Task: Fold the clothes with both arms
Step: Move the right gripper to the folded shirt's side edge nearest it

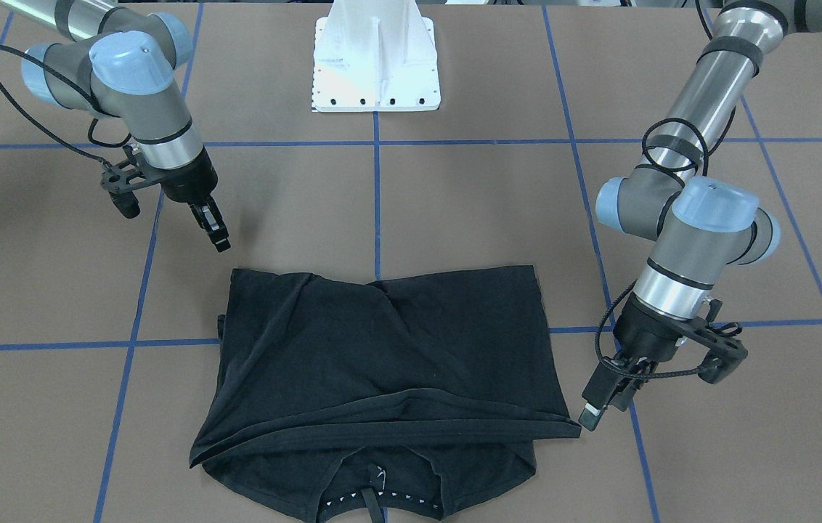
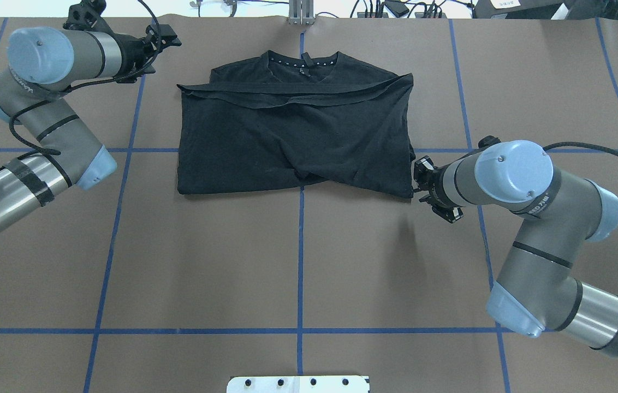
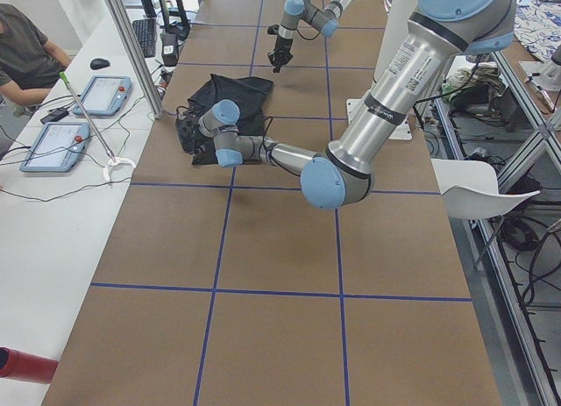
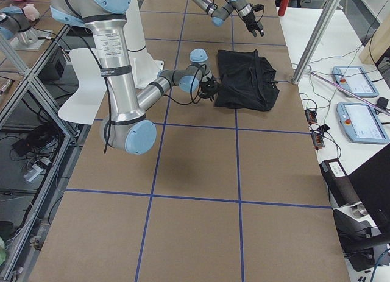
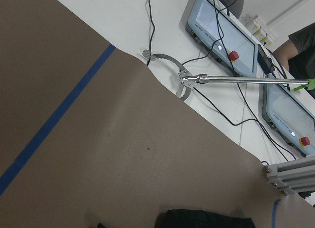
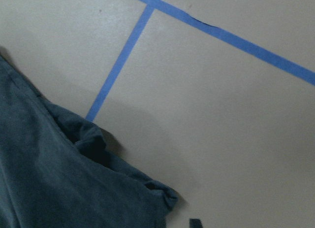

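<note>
- Black T-shirt (image 1: 382, 349) lies folded on the table (image 1: 454, 203), in the middle of its width and on the side away from the robot.
- Its collar (image 1: 380, 501) points away from the robot. A folded-over layer covers the body, and its edge runs across just short of the collar.
- The left arm (image 1: 701, 109) reaches down to the shirt's far corner on the robot's left.
- The left claw (image 1: 600, 407) points at that corner and its tip is well above the table, short of the cloth. There is no contact. This claw is open.
- The right arm (image 1: 149, 109) bends down at the shirt's near corner on the robot's right.
- The right claw (image 1: 213, 229) hangs just beside that corner, tilted toward it, and no cloth is in it. Its fingers (image 1: 218, 236) appear as one narrow shape, and it is nearly closed.
- Blue tape lines (image 1: 376, 196) divide the brown table into squares, and the shirt lies across a crossing of two lines.
- The white mounting base (image 1: 376, 65) stands at the robot's edge of the table, well apart from the shirt.
</note>
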Available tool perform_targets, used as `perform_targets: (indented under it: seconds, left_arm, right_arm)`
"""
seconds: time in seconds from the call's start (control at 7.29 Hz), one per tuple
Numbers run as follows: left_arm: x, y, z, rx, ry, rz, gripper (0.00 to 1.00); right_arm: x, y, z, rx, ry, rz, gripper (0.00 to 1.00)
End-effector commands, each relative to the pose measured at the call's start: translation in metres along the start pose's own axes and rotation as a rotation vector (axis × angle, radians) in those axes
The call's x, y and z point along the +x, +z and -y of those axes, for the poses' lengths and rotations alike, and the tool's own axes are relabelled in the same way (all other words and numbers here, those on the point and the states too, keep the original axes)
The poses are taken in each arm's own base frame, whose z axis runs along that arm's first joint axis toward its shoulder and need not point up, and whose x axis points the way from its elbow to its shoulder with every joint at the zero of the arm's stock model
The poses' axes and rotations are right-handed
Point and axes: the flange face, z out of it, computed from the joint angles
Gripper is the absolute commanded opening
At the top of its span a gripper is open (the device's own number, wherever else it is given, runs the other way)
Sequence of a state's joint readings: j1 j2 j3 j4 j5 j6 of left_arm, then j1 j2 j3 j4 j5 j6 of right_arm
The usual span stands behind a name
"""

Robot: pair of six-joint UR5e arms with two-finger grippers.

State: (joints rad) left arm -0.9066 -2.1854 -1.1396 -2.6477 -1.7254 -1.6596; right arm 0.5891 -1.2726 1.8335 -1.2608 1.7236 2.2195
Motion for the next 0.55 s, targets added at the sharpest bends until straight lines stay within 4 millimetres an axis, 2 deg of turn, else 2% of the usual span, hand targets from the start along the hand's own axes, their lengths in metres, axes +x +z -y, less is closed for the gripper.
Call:
perform_targets:
  seconds: [0.0,0.14,0.41]
  left_arm:
    - [-0.001,0.0,0.0,0.001,0.0,0.001,0.99]
    - [-0.001,0.0,0.0,0.003,-0.002,0.001,0.99]
    - [-0.001,0.0,0.001,0.004,-0.002,0.001,0.99]
  right_arm:
    - [-0.021,0.028,0.002,0.053,0.001,0.004,0.98]
    - [-0.023,0.042,0.005,0.08,-0.004,-0.005,0.97]
    - [-0.024,0.052,0.005,0.068,-0.011,0.015,0.96]
